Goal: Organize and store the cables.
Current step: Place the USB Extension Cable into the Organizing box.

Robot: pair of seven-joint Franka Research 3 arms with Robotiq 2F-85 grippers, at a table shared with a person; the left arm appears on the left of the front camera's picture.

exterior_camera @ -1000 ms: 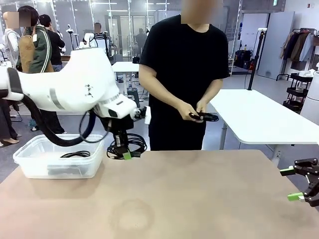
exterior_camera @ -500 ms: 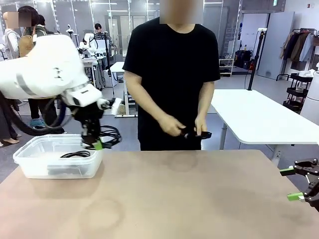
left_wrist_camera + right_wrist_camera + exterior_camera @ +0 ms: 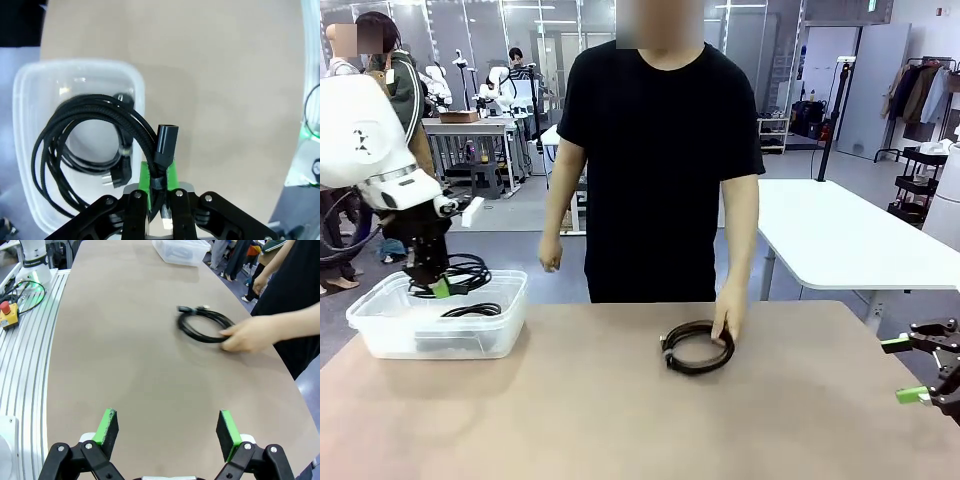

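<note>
My left gripper is shut on a black cable coil and holds it just above the clear plastic bin at the table's left. In the left wrist view the held coil hangs over the bin, pinched near a black plug by the left gripper. Another cable lies inside the bin. The person's hand rests on a second coil at the table's middle, seen as the coil under the hand. My right gripper stands open at the right edge.
The person stands at the far side, the other hand hanging free. Bare tabletop spreads between the bin and the right gripper. A red stop button and grey rails lie beside the table. White tables stand behind.
My left arm has swung left, carrying its coil from beside the bin to above it. The person has lowered a coil from both hands onto the table's middle.
</note>
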